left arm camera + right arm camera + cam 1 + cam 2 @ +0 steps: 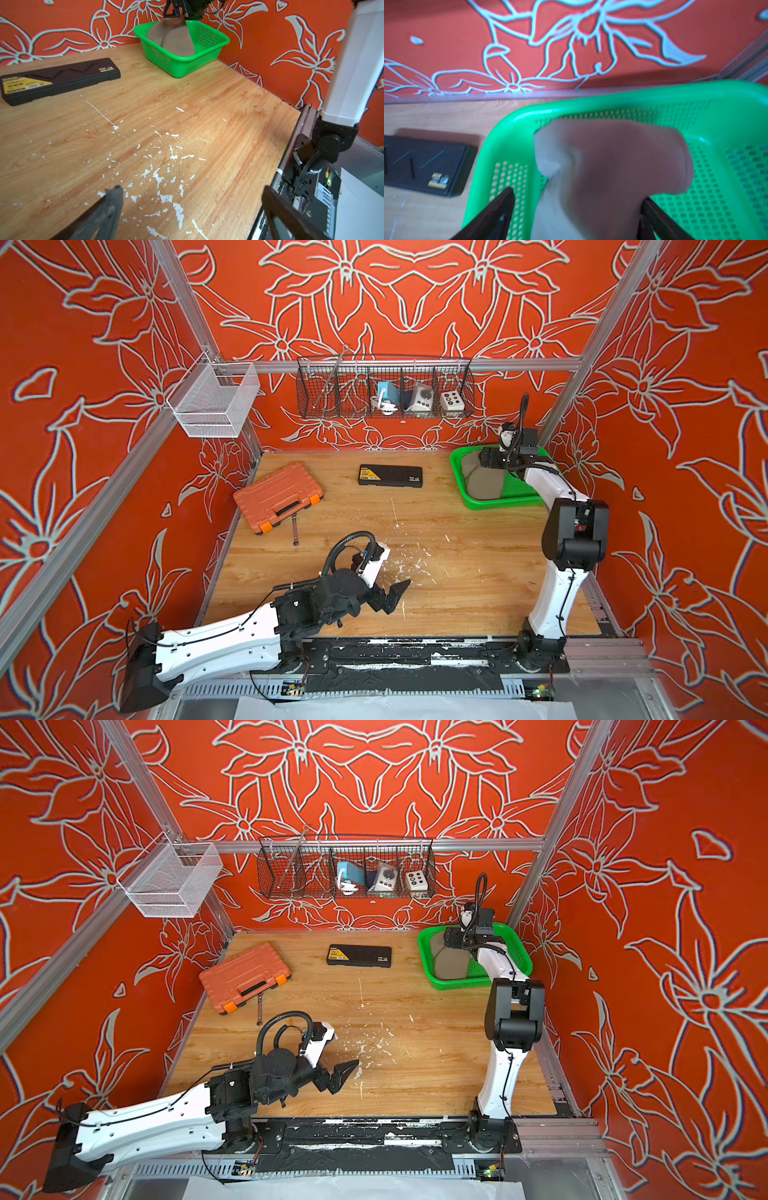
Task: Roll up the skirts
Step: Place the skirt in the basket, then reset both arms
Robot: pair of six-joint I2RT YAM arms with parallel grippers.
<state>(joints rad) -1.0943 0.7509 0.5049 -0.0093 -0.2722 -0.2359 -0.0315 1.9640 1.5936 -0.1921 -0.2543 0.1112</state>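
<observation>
Taupe skirt [482,483], seemingly soft and light, lies in far-right green basket [503,502]; right end effector [577,195] open astride it; draw the right arm clear.

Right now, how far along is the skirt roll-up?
Done, apparently: the skirt lies bundled inside the green basket; how neat the roll is, I cannot tell. In hand: nothing gripped; the right gripper hangs open astride the cloth, the left gripper open over the table. Left: probably only pulling the right arm clear.
</observation>
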